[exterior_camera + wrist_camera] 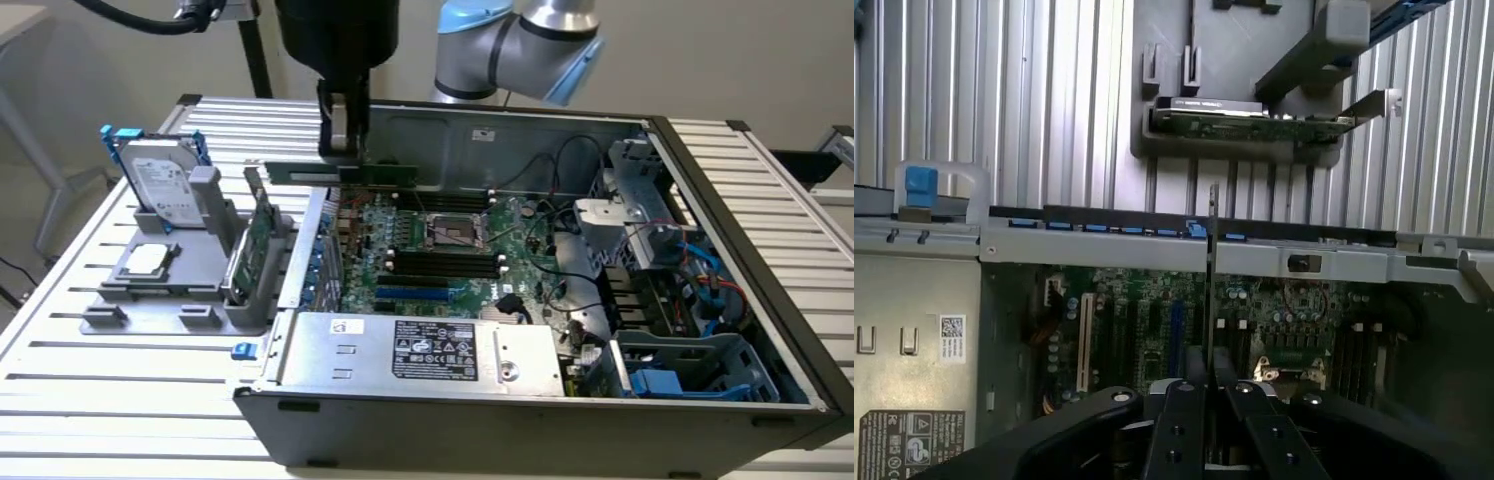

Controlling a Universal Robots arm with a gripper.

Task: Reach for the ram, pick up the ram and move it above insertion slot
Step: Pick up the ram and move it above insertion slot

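Note:
My gripper (344,150) hangs from the black wrist above the back left edge of the open computer case (534,400), shut on the ram (360,174). The ram is a thin green stick held level, sticking out to both sides of the fingers. In the wrist view the ram (1213,270) appears edge-on as a thin dark line running out from between the black fingers (1184,430) over the case wall and the motherboard (1154,330). The black memory slots (441,262) lie on the motherboard in front of the processor socket (454,232), lower and toward the exterior view's right of the ram.
A grey holder (174,300) on the slatted table, at the exterior view's left, carries the silver hard drive (160,185) and the taller green expansion card (254,240). The card (1254,125) also shows in the wrist view. The power supply (427,350), cables and drive cages (667,290) crowd the case.

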